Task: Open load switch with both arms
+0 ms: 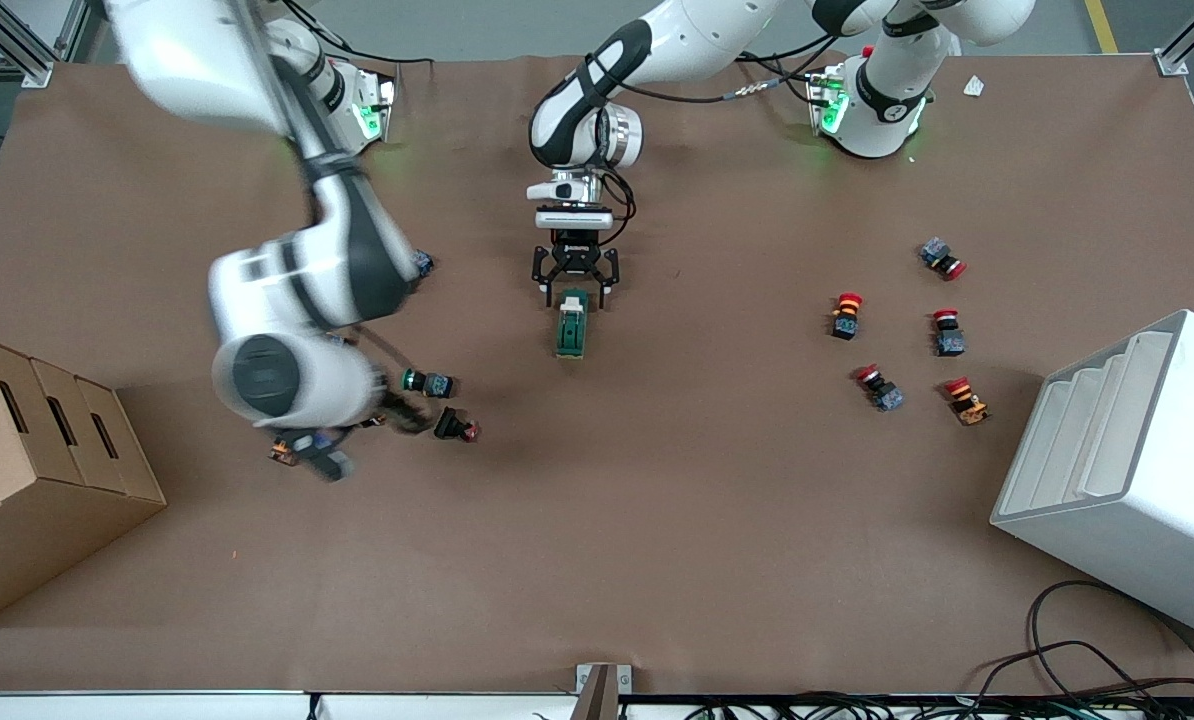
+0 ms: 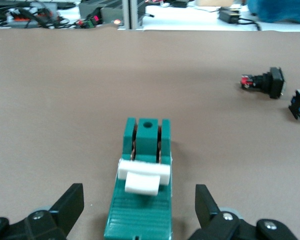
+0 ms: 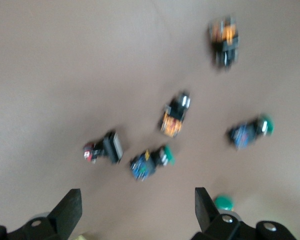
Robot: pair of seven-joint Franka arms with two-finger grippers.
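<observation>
The load switch (image 1: 571, 327), a dark green oblong block, lies flat mid-table. Its white toggle (image 2: 142, 177) sits toward the end that points at the arms' bases. My left gripper (image 1: 575, 286) is low at that end and open. Its fingers (image 2: 70, 205) stand on either side of the switch (image 2: 140, 210) without touching it. The right arm (image 1: 277, 370) hangs blurred over a group of push-buttons toward its own end of the table. My right gripper (image 3: 136, 210) is open and empty above them.
Push-buttons (image 1: 427, 382) (image 1: 455, 426) lie beside the right arm, several more (image 1: 845, 315) toward the left arm's end. A cardboard box (image 1: 37, 470) stands at the right arm's end, a white rack (image 1: 1127, 470) at the left arm's end.
</observation>
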